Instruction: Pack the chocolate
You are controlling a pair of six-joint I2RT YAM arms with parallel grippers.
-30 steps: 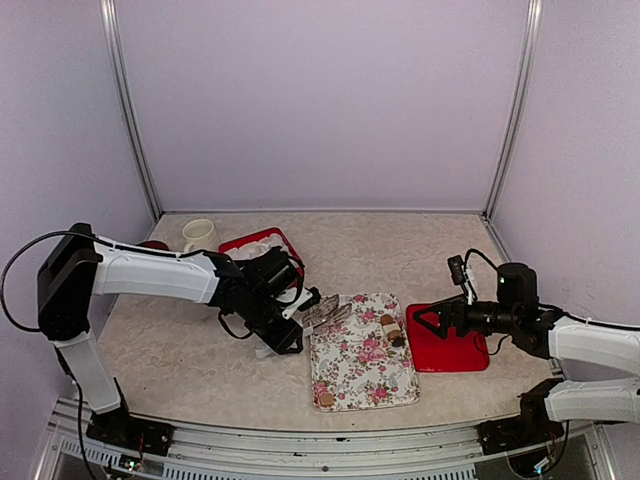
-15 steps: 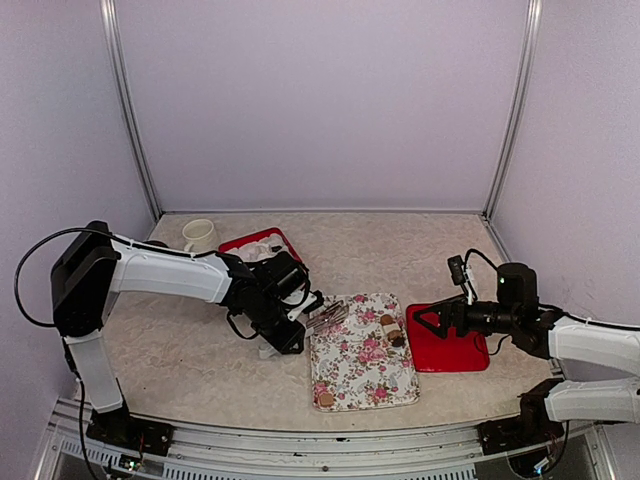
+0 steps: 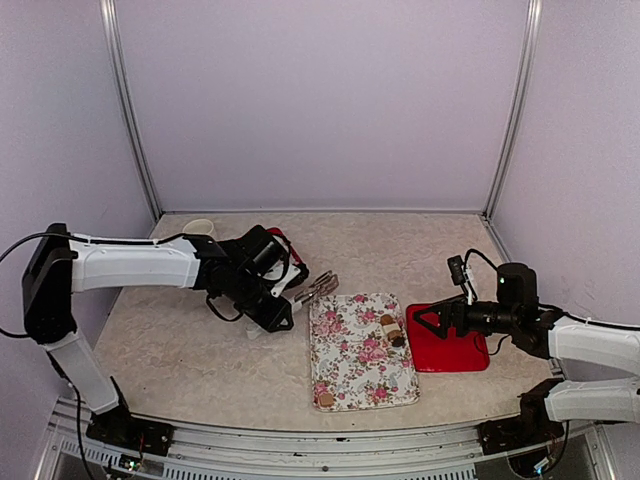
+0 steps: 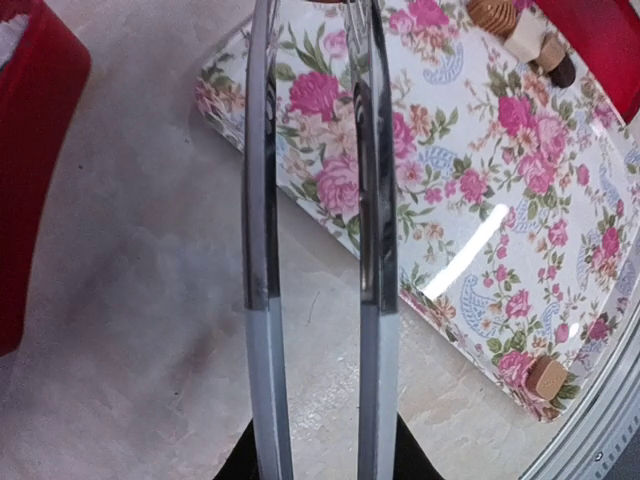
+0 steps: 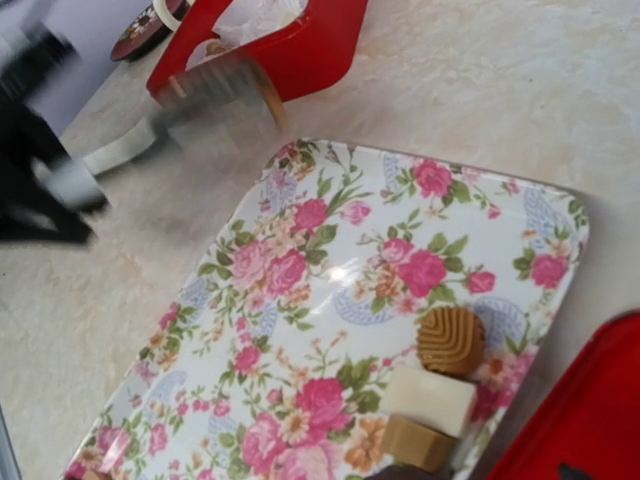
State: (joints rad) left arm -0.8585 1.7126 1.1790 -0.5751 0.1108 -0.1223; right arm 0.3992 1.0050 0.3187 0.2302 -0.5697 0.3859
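The floral tray (image 3: 350, 365) lies mid-table with chocolate on it: a cluster (image 3: 390, 328) at its right edge and a single tan piece (image 3: 325, 398) at the near left corner. The right wrist view shows the cluster as a ribbed tan round (image 5: 450, 340), a white block (image 5: 430, 400) and a tan block (image 5: 420, 440). My left gripper (image 3: 325, 285) hangs just off the tray's far left corner, holding silver tongs closed on a small tan chocolate (image 5: 270, 100) at their tips. My right gripper (image 3: 428, 320) stands open by the red lid (image 3: 455, 350), holding nothing.
The red box (image 5: 300, 50) with its white crinkled liner sits behind the left arm, at the back left. A cream mug (image 3: 198, 228) stands beyond it near the wall. The left wrist view shows the tray's single piece (image 4: 545, 378) and the table's near rail.
The left gripper has lifted off the tray's far left corner and drawn back toward the red box, its fingers closing in. The right arm has stayed still.
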